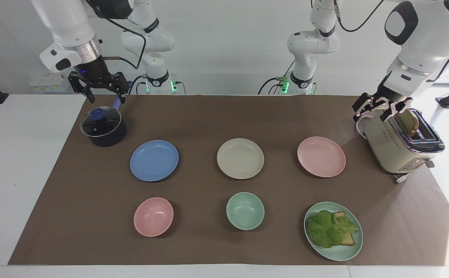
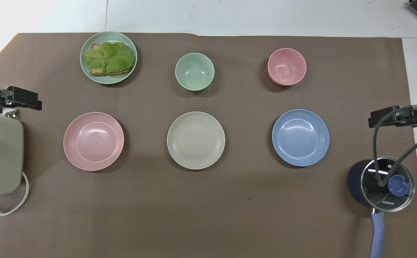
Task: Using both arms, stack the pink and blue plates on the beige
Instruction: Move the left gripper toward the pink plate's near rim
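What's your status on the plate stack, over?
Left gripper open over the toaster, right gripper open above the pot. Pink plate, blue plate, beige plate lie apart, unstacked. Nothing in the way.

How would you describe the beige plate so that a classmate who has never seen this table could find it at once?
Start at the brown mat covering the table. Three same-sized plates lie in a row across its middle; the beige plate is the centre one, between the blue plate and the pink plate. It is empty, cream-coloured, and shallower and wider than the green bowl just farther from the robots.
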`<action>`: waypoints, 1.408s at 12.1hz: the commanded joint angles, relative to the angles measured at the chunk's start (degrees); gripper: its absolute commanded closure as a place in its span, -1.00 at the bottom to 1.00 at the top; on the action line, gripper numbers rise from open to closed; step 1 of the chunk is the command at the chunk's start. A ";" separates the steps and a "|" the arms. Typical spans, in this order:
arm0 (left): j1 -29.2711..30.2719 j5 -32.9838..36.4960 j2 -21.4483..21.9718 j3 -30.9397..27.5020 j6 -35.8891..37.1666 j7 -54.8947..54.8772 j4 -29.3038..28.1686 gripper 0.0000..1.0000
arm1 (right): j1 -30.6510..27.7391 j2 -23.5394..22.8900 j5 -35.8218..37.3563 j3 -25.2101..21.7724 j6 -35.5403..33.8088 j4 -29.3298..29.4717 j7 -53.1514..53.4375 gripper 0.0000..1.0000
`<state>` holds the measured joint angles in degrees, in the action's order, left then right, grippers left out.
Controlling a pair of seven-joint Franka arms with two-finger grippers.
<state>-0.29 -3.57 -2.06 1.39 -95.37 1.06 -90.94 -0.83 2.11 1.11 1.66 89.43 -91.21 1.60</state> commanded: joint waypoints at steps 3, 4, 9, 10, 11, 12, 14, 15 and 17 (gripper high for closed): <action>0.11 1.20 0.57 0.02 0.71 0.70 -0.03 -1.00 | -0.84 -1.05 -2.52 0.45 -1.01 1.74 -0.72 -1.00; 0.20 1.20 0.66 0.02 0.54 0.70 -0.29 -1.00 | -0.84 -1.05 -2.52 0.37 -0.92 1.74 -0.81 -1.00; 0.29 1.11 0.04 -0.07 -10.43 1.40 -12.22 -1.00 | -0.84 -0.87 -2.43 0.19 -0.83 1.30 -1.07 -1.00; 0.46 1.11 -0.22 0.02 -12.71 1.49 -14.59 -1.00 | -0.84 -0.87 -2.43 0.19 -0.83 1.30 -1.07 -1.00; 0.47 1.11 -0.57 -0.07 -16.13 1.49 -16.79 -1.00 | -0.84 -0.87 -2.43 0.19 -0.75 1.30 -1.07 -1.00; 0.47 1.11 -1.88 -0.07 -18.43 1.58 -18.38 -1.00 | -0.84 -0.87 -2.43 0.19 -0.57 1.30 -1.07 -1.00; 0.47 1.11 -6.00 -0.07 -21.60 1.49 -18.84 -1.00 | -0.84 -0.96 -2.43 0.19 -0.48 1.30 -0.99 -1.00; 0.64 1.11 -7.33 -0.07 -23.70 1.49 -19.01 -1.00 | -0.84 -0.96 -2.43 0.19 -0.40 1.30 -0.99 -1.00; 1.43 1.11 -9.70 -0.07 -27.66 1.49 -20.67 -1.00 | -0.84 -0.96 -2.52 0.28 -0.39 1.38 -0.99 -1.00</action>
<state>0.31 -3.51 -10.54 1.15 -119.66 1.85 -110.02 -0.87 1.82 0.21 1.65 89.43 -91.05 1.60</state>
